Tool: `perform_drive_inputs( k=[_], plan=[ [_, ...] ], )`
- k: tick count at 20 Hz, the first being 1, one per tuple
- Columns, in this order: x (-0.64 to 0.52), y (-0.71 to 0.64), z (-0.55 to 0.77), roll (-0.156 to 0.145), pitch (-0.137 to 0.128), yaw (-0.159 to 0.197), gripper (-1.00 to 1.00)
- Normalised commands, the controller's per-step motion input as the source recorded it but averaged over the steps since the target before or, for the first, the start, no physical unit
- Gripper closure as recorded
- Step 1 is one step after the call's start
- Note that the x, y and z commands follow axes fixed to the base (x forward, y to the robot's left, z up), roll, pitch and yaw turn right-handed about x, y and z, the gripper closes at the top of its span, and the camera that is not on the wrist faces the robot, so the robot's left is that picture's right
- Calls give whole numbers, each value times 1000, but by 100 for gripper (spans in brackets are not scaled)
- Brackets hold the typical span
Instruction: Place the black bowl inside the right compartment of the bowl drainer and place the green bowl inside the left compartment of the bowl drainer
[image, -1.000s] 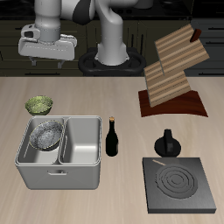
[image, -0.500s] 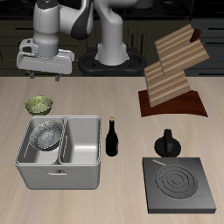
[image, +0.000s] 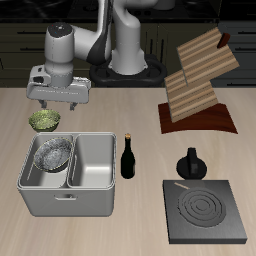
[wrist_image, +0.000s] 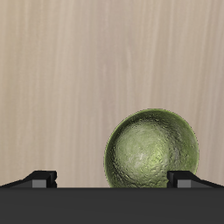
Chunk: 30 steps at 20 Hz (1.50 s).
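Observation:
The olive green bowl stands on the table just behind the bowl drainer; in the wrist view the green bowl shows upright and empty. My gripper hangs open a little above it, slightly off its centre. The wrist view has the gripper with one fingertip over the bowl's rim and the other over bare wood. The black bowl lies inside the drainer well on the green bowl's side. The other well holds nothing.
A dark wine bottle stands right beside the drainer. A black moka pot and a black stove plate sit toward the front on the far side. A wooden rack stands farther back.
My gripper has come down and forward, from high at the table's back edge to just above the green bowl. Both bowls stayed where they were.

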Motion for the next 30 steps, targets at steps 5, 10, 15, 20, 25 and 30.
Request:
perform_drive_inputs(
  k=[5,10,15,20,25,30],
  plan=[
    [29,-39,-427,-19,73,-20,-100],
    [-64,31,-303,5,32,-31,-100],
    [-99,-3,-261,-17,21,-36,-100],
    [-76,24,-94,4,26,-15,-100],
    [-51,41,-29,35,-4,-9,100],
    [-21,34,108,-2,-9,23,100]
  ],
)
